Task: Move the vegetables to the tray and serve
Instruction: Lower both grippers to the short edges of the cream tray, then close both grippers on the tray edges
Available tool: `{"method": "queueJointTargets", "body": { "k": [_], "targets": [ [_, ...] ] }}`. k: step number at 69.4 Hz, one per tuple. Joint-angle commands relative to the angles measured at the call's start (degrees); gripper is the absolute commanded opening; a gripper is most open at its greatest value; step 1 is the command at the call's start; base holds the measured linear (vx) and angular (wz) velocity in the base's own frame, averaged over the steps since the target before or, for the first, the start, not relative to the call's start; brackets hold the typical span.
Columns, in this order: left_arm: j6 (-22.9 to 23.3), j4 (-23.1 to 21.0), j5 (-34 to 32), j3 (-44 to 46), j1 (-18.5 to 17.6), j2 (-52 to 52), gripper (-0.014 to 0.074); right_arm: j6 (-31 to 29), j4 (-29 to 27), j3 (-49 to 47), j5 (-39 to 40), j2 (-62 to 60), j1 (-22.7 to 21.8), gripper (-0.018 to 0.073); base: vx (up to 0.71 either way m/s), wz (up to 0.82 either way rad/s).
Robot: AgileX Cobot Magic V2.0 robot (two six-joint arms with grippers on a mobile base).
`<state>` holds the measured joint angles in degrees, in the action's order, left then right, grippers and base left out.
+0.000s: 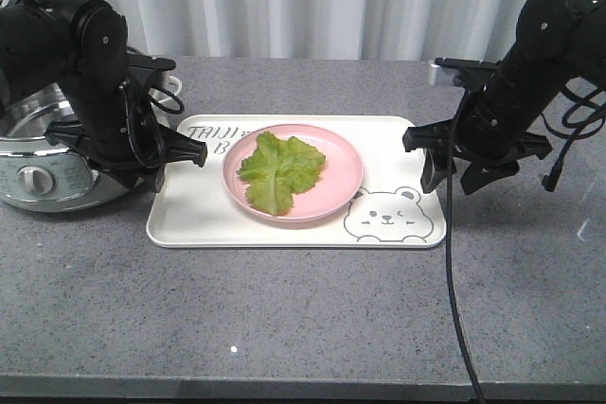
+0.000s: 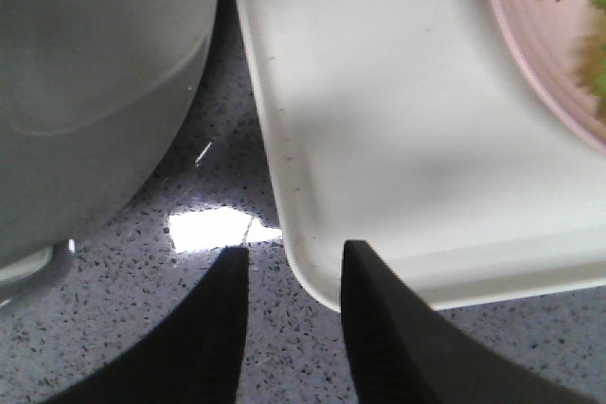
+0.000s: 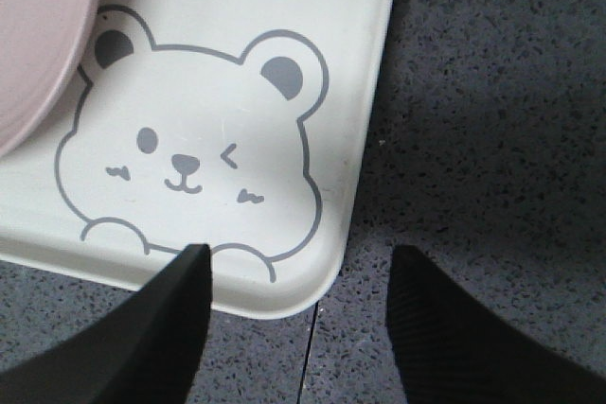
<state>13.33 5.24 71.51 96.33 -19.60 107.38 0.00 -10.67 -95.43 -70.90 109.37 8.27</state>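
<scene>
Exterior front-facing view: on the grey counter (image 1: 303, 328), a cream tray (image 1: 189, 219) is seen carrying a pink plate (image 1: 343, 153), in which the lettuce leaf (image 1: 277, 169) is laid. The left gripper (image 2: 294, 276) and right gripper (image 3: 298, 276) are held parted, each straddling the tray's rim.

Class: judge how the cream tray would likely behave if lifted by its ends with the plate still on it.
The tray looks rigid, with a low rim, so it probably stays flat. The pink plate rests on its smooth surface and might slide if tilted. The lettuce looks light and could shift.
</scene>
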Motion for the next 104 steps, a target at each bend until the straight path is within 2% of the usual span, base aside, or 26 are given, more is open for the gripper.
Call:
{"method": "queueJointTargets", "body": {
  "k": [1, 81, 104],
  "targets": [
    [-0.01, 1.05, 0.49, 1.31, 0.07, -1.94, 0.0245, 0.65, -0.17, -1.31, 1.09, -1.97, -0.37, 0.0412, 0.0, 0.0],
    [0.17, 0.57, 0.68, 1.31, 0.07, 2.56, 0.0244, 0.37, 0.05, -1.31, 1.46, 2.88, -0.37, 0.0412, 0.0, 0.0],
    [0.18, -2.36, 0.68, 1.31, 0.07, 2.43, 0.0245, 0.32, 0.05, -1.31, 1.46, 2.88, -0.37, 0.0412, 0.0, 0.0]
  ]
}}
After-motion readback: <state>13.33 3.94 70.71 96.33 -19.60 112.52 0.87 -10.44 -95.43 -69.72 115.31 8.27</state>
